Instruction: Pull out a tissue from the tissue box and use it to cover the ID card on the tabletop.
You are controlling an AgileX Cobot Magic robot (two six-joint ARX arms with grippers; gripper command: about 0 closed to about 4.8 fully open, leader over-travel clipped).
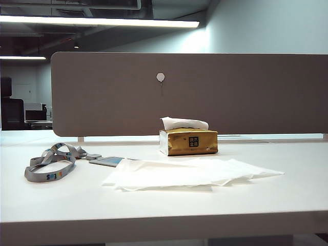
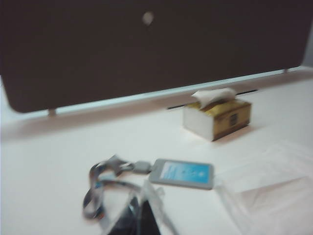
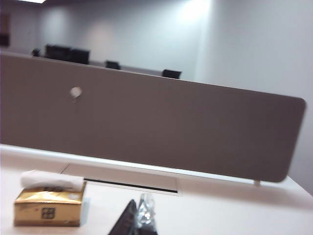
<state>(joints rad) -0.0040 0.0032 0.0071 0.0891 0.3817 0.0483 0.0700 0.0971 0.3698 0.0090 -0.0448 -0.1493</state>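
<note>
Left gripper [image 2: 139, 218] fingers closed, in the air; right gripper [image 3: 134, 220] fingers closed, near tissue box [image 3: 48, 209]

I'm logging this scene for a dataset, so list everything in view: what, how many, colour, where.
tissue box: one, golden-brown with a dark label, toward the back of the tabletop, in front of the divider panel.
tissue: one, white, sticking out of the box top.
pile of sheets: overlapping, white, flat, in front of the box.
ID card: one, pale blue, uncovered, beside the pile's left edge.
lanyard: one, grey, coiled left of the card.
tabletop: white.
divider panel: grey-brown, behind.
left gripper: dark fingers in the air, blurred.
right gripper: dark fingers, shut, right of the box.
</note>
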